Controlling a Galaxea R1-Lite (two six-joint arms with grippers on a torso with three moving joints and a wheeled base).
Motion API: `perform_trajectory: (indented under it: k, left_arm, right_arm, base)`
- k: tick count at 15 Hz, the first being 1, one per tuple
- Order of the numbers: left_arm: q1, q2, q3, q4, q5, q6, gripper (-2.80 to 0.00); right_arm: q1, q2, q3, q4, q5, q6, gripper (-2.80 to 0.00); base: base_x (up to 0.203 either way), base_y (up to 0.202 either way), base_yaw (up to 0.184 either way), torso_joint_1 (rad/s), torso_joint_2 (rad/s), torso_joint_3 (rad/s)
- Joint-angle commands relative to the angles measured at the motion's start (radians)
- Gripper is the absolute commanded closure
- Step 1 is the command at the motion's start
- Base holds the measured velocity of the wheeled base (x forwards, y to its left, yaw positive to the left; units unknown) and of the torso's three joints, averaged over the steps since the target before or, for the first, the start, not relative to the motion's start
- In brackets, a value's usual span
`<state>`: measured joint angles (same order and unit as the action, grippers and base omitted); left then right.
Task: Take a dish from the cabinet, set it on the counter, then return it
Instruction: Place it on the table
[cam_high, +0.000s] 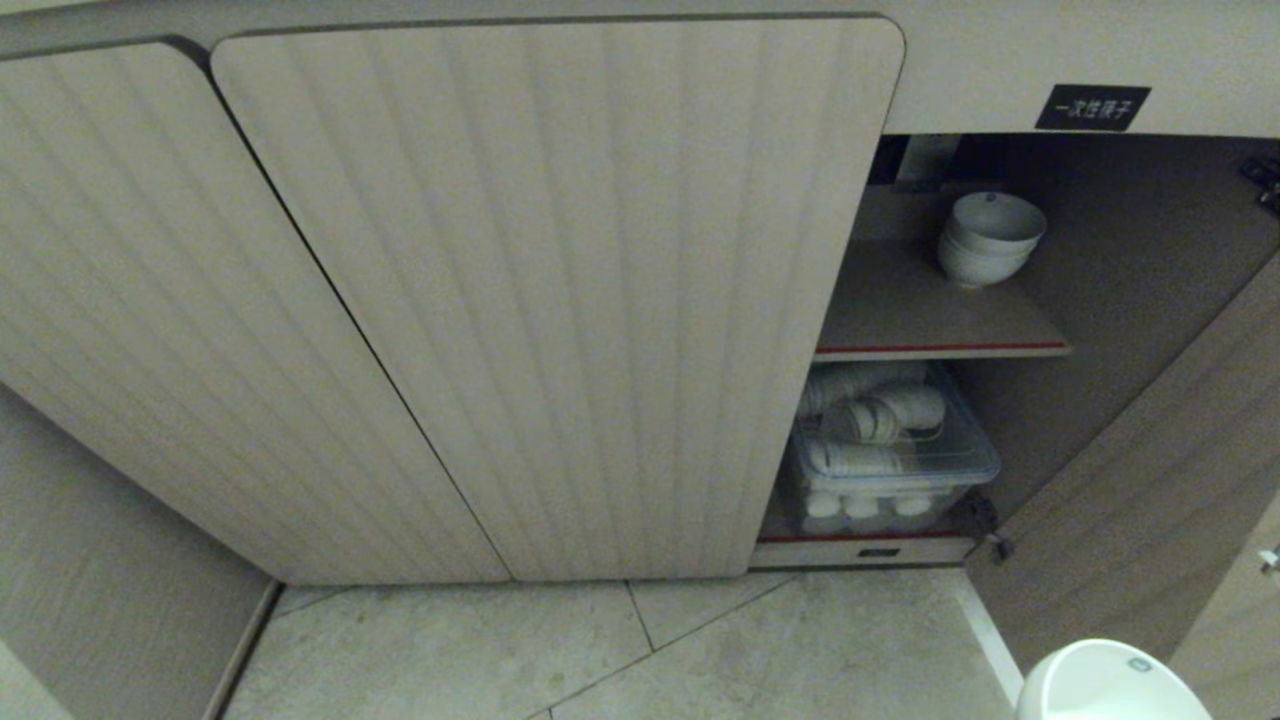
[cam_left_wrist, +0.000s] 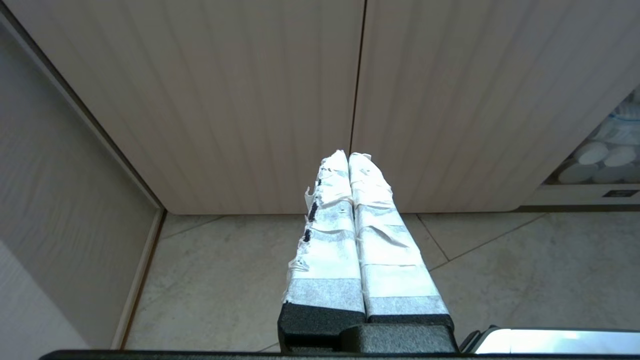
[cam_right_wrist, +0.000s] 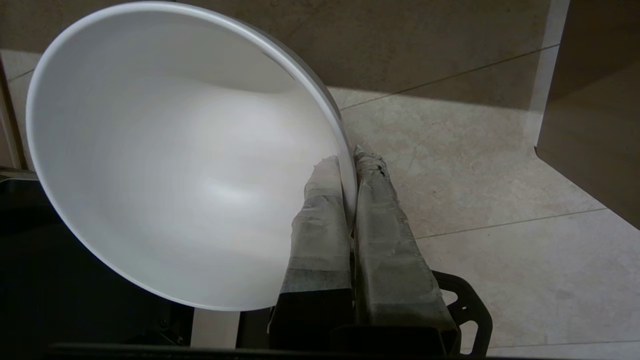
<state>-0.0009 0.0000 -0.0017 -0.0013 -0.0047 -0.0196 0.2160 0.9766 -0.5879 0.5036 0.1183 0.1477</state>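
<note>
Rim-pinching is how the dish (cam_right_wrist: 170, 160) is carried: the right gripper (cam_right_wrist: 347, 160) is clamped on its wall, one finger inside and one outside, so the bowl hangs clear over the tiled floor (cam_high: 620, 650). In the head view the dish shows at the near right corner, just before the open cabinet (cam_high: 1000, 330). The door (cam_high: 1150, 480) is swung aside at right, leaving the shelf (cam_high: 930, 310) reachable, with the stack of white bowls (cam_high: 990, 238) at its far side and a clear bin of dishes (cam_high: 890, 450) below. The left gripper (cam_left_wrist: 348, 157) is kept clenched and empty before the closed doors (cam_high: 400, 300).
</note>
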Motion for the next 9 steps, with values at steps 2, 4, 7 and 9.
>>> perform_trajectory:
  k: [2,4,7,9]
  left_arm:
    - [-0.001,0.0,0.0,-0.001,0.0,0.0,0.0]
    - [-0.001,0.0,0.0,0.0,0.0,0.0,0.0]
    - [-0.001,0.0,0.0,0.0,0.0,0.0,0.0]
    - [-0.001,0.0,0.0,0.0,0.0,0.0,0.0]
  right_arm:
    - [0.002,0.002,0.0,0.003,0.001,0.0,0.0]
    - [0.002,0.01,-0.003,0.003,0.0,0.0,0.0]
    - [0.002,0.011,-0.009,0.003,0.0,0.0,0.0]
    - [0.002,0.01,-0.01,0.003,0.0,0.0,0.0]
  base:
    - [0.0,0.0,0.0,0.0,0.0,0.0]
    - [0.0,0.0,0.0,0.0,0.0,0.0]
    - [0.0,0.0,0.0,0.0,0.0,0.0]
    - [0.0,0.0,0.0,0.0,0.0,0.0]
